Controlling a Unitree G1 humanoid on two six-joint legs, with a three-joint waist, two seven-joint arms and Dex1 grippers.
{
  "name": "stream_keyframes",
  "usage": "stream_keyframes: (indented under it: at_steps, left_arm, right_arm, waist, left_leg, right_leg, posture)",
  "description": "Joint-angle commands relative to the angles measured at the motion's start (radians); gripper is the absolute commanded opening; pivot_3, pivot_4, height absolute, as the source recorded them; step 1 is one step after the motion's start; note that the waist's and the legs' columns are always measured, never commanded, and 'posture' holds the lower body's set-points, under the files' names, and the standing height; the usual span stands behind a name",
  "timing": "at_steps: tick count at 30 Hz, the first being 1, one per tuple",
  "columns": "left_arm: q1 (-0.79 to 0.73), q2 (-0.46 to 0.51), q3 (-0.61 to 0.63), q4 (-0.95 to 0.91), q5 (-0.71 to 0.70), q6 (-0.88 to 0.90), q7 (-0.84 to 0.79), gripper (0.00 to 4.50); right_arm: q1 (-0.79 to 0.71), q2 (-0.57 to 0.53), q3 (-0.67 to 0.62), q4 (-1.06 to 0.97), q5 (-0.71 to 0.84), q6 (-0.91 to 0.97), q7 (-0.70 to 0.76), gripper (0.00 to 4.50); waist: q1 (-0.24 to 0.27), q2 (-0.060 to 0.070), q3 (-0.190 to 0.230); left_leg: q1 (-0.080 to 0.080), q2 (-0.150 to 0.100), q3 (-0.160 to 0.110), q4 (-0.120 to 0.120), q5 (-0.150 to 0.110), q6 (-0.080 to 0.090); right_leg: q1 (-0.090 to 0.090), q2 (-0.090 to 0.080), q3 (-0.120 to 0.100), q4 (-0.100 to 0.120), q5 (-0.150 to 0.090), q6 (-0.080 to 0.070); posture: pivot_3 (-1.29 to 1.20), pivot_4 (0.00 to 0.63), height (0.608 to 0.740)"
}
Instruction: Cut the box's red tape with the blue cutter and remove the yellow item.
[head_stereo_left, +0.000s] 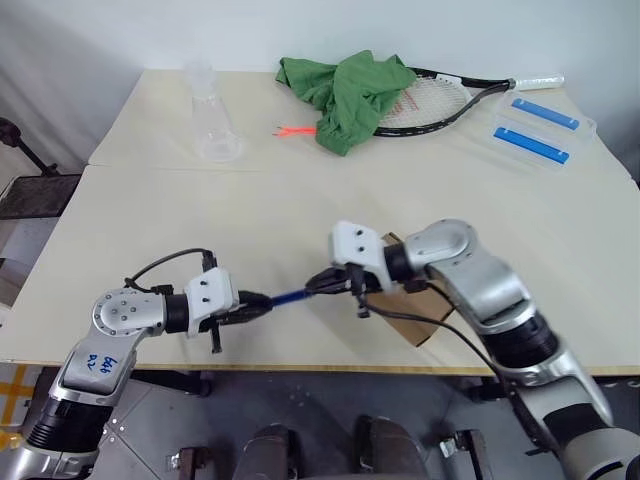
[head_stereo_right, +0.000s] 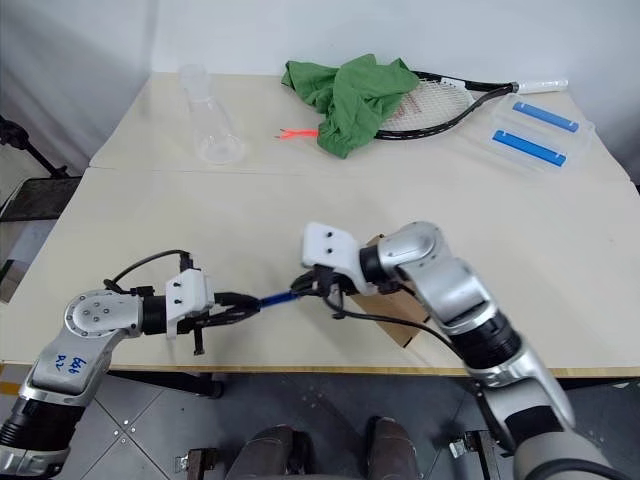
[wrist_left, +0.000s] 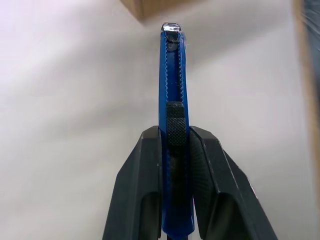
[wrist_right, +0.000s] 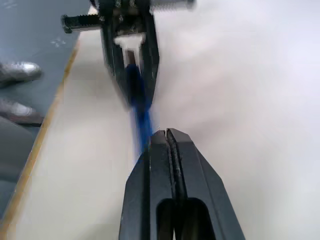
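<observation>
My left gripper (head_stereo_left: 255, 303) is shut on the blue cutter (head_stereo_left: 290, 296) and holds it roughly level above the table's front part, its tip pointing right. In the left wrist view the cutter (wrist_left: 172, 75) rises between the fingers (wrist_left: 142, 185). My right gripper (head_stereo_left: 325, 283) sits at the cutter's tip, its fingers (wrist_right: 150, 165) pressed together, and the cutter (wrist_right: 140, 110) runs just past their ends. The brown box (head_stereo_left: 415, 322) lies on the table behind and under my right wrist. The red tape is hidden, and the yellow item shows at the bottom-left corner of the left eye view.
At the back lie a green cloth (head_stereo_left: 350, 95) over a racket (head_stereo_left: 440, 100), a clear flask (head_stereo_left: 215, 130), a small orange-red forked object (head_stereo_left: 293, 130) and a clear case with two blue bars (head_stereo_left: 540, 130). The table's front edge (head_stereo_left: 300, 366) runs just below both grippers.
</observation>
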Motion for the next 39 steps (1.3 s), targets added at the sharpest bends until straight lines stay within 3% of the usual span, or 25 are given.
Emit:
stream_keyframes:
  at_steps: [1,4,7,11,23,38,39]
  left_arm:
    - [-0.013,-0.041,0.034,0.018,0.010,-0.104,0.065,0.43]
    - [-0.043,-0.102,0.021,0.055,0.024,-0.191,0.112,0.43]
    - [-0.070,-0.176,0.031,0.098,-0.010,-0.296,0.131,0.43]
    - [-0.105,-0.257,0.023,0.191,0.055,-0.451,0.216,0.43]
    - [-0.171,-0.396,-0.048,0.345,0.131,-0.671,0.321,0.43]
    - [-0.197,-0.415,-0.085,0.383,0.120,-0.710,0.328,0.43]
    - [-0.198,-0.415,-0.084,0.382,0.120,-0.708,0.329,0.43]
  right_arm:
    - [-0.100,-0.004,-0.150,-0.051,0.139,0.262,-0.042,1.27]
    - [-0.232,-0.034,-0.249,0.031,0.193,0.429,-0.096,2.23]
    - [-0.328,-0.041,-0.270,0.136,0.193,0.530,-0.172,3.24]
    - [-0.431,-0.043,-0.298,0.235,0.242,0.665,-0.207,4.48]
    - [-0.550,0.018,-0.241,0.452,0.367,0.782,-0.309,4.48]
    - [-0.596,0.031,-0.135,0.576,0.430,0.782,-0.318,4.48]
    - [-0.596,0.026,-0.124,0.579,0.431,0.782,-0.313,4.31]
  waist:
    - [-0.001,0.001,0.000]
    - [-0.002,0.003,0.002]
    - [0.000,0.003,0.002]
    - [-0.001,0.002,0.001]
    - [0.000,0.002,0.001]
    - [-0.001,0.003,0.001]
    - [-0.001,0.003,0.001]
  left_leg:
    - [0.000,0.000,0.000,0.000,0.000,0.000]
    - [0.000,0.000,0.001,0.000,0.000,0.000]
    - [0.000,0.001,0.000,0.000,0.000,0.000]
    - [-0.001,-0.001,0.000,0.000,0.000,0.000]
    - [-0.002,0.000,0.000,0.000,0.000,0.000]
    - [-0.003,0.000,0.000,0.000,0.000,0.000]
    - [-0.003,0.000,0.000,0.000,0.000,0.000]
  right_leg:
    - [0.000,0.000,-0.001,0.000,0.000,0.000]
    - [0.000,-0.001,-0.001,0.000,0.000,0.000]
    - [0.000,-0.001,-0.002,0.001,0.000,0.000]
    - [0.000,-0.002,-0.003,0.000,0.000,0.000]
    - [0.000,-0.001,-0.007,-0.001,0.000,0.000]
    - [0.000,-0.001,-0.008,-0.002,0.000,0.000]
    - [0.000,-0.001,-0.008,-0.002,0.000,0.000]
  posture:
    - [0.00,0.150,0.740]
    - [0.00,0.150,0.740]
    - [0.00,0.150,0.740]
    - [0.00,0.150,0.740]
    - [0.00,0.150,0.740]
    - [0.00,0.150,0.740]
    - [0.00,0.150,0.740]
